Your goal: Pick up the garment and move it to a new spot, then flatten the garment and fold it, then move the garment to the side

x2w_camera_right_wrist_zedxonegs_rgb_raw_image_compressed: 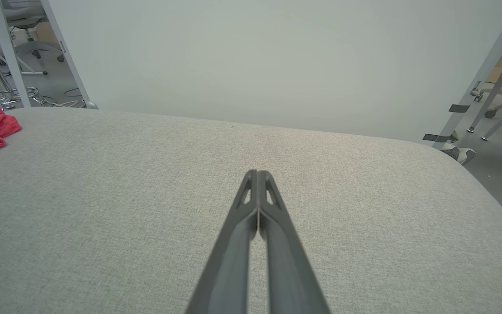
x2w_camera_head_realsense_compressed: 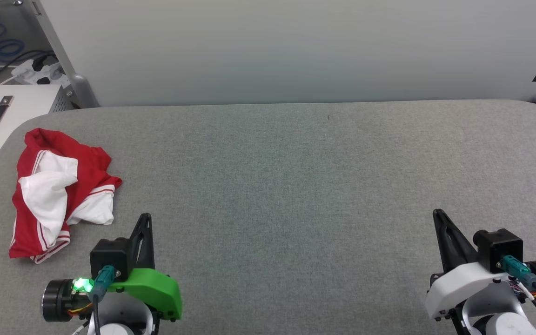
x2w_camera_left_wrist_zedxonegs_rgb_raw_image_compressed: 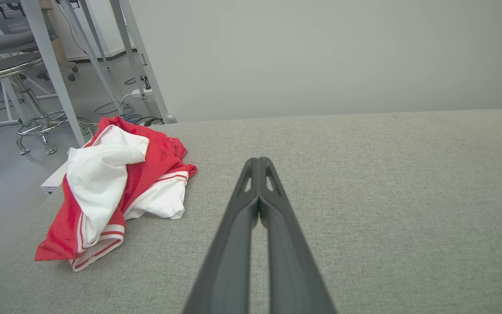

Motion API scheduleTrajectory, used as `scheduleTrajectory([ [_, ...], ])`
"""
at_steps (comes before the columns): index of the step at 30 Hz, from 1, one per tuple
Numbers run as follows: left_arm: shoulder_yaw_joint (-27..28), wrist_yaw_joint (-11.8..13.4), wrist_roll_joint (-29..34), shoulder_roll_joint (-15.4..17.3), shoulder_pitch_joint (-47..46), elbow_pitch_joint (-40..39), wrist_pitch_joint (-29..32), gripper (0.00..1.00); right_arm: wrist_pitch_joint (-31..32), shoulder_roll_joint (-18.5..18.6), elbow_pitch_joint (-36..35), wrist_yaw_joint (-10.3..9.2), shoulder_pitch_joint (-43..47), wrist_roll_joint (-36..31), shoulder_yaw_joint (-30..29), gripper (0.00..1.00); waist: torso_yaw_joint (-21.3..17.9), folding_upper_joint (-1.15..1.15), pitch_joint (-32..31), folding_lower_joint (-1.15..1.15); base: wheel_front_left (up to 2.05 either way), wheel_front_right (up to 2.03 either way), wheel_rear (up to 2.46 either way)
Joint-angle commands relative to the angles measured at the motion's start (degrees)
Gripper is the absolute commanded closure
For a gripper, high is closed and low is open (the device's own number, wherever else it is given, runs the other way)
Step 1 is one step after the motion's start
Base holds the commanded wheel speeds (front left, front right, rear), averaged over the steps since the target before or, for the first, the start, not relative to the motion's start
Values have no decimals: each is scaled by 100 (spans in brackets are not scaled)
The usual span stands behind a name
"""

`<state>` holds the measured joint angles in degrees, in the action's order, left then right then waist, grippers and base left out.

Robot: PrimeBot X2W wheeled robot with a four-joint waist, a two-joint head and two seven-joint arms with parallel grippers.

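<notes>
**Shirt heaped at the far-left corner of the table; left gripper and right gripper both closed and empty**

The shirt lies in a loose, crumpled pile on the grey cloth-covered table, close to its rounded far-left corner as the head camera sees it. It is red. White sleeve cloth is bunched across the top of the pile, and red-and-white striped trim runs along the lower folds. It lies free of both grippers.

The left gripper is nearest to it. It sits over the near side of the table, just right of the pile and apart from it, with its tips pointing away from the robot. In the left wrist view its two dark fingers are pressed together along their length and grip nothing, and the shirt is off to their left. A green cover sits at the base of this gripper.

The right gripper is well apart from the shirt, over the near right side of the table. Its fingers are likewise pressed shut on nothing. A red edge of the shirt shows at the far left of the right wrist view.

A pale panel stands behind the table. Beside the left corner is a white box with a dark handle on top. Beyond it, a power strip and loose cables lie on the floor. The left wrist view also shows a round stool on the floor past the shirt.
</notes>
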<state>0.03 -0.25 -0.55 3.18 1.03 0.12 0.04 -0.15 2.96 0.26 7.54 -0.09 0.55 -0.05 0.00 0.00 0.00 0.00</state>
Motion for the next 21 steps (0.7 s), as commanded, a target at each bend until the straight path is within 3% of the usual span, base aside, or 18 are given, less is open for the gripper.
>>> scheduleTrajectory([
  [1,-3,25,55,-30,-103,-12,-4,100,15,-8,-26,-5,9,-55,5,100,0,0,0,0,0,0,0],
  [21,-3,25,55,-30,-103,-12,-4,100,15,-8,-26,-5,9,-55,5,100,0,0,0,0,0,0,0],
])
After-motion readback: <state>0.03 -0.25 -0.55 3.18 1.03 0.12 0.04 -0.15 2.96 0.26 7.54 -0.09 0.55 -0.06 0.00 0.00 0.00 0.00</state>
